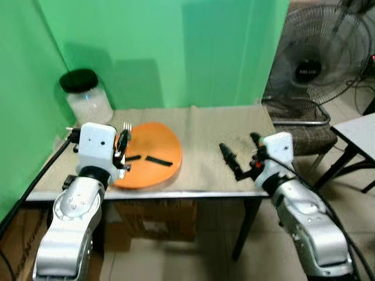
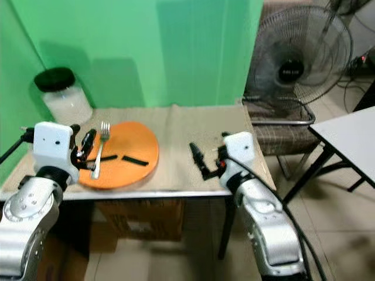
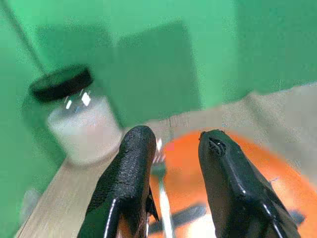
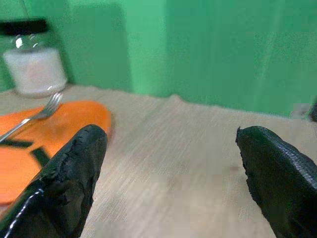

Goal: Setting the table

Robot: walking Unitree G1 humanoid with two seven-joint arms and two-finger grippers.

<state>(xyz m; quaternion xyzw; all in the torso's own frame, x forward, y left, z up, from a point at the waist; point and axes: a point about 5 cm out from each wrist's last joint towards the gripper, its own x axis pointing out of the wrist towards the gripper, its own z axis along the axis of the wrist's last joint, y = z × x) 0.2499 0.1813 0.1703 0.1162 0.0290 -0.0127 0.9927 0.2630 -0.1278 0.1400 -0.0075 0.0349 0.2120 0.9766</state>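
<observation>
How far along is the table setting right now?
Done: the orange plate sits on the table. In hand: the left gripper holds a fork over the plate's left side. Left: setting the fork down and letting go. The right gripper hangs open above bare table, holding nothing.

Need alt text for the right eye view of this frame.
The left gripper holds a fork over an orange plate on a beige table, while the right gripper, open, rests beside the plate. A black-lidded jar stands behind.
</observation>
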